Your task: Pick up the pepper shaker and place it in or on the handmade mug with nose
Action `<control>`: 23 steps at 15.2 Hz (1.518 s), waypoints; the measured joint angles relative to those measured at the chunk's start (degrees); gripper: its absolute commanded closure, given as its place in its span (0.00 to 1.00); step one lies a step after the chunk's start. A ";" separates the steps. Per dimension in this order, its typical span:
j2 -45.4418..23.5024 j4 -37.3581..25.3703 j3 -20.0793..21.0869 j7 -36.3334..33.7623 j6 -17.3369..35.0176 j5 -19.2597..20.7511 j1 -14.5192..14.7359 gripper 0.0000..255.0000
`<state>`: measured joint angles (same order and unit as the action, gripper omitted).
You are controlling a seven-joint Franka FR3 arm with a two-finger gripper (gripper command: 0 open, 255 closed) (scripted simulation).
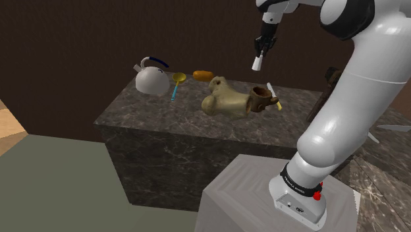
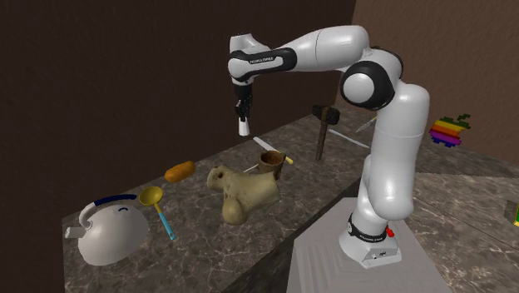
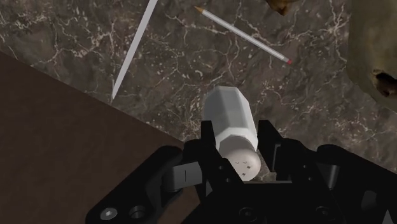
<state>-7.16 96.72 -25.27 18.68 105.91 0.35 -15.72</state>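
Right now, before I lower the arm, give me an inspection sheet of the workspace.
Surface: dark marbled counter.
Job's things: white shaker in the air, off to one side of the brown mug; mug upright on counter.
Clutter: kettle, yellow spoon, orange item, beige lump by mug, pencil, hammer.
Gripper: shut on shaker.
Cables: nothing seen.
Surroundings: dark brown wall behind counter.

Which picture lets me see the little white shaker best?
The wrist view. There the pepper shaker looks big and close, clasped in the gripper, and you can see tiny dots on its round end. In the shoulder and second exterior views it is just a small white stub hanging from the gripper.
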 measured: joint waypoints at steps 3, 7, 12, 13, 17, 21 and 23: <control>0.01 -2.29 0.03 -0.05 -2.29 0.00 0.04 1.00; 2.84 -1.28 0.06 -0.60 -3.95 1.25 0.47 1.00; 15.35 10.34 1.31 -4.02 -3.94 6.60 1.58 1.00; 18.30 12.84 1.73 -4.73 -4.24 7.74 1.53 1.00; 27.19 19.25 3.59 -6.94 -6.47 10.63 1.03 1.00; 33.03 24.86 4.88 -8.43 -6.69 12.22 0.35 1.00; 33.47 26.44 4.81 -8.58 -5.55 12.45 0.23 1.00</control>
<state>26.31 123.16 -20.46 10.10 100.37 12.80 -15.50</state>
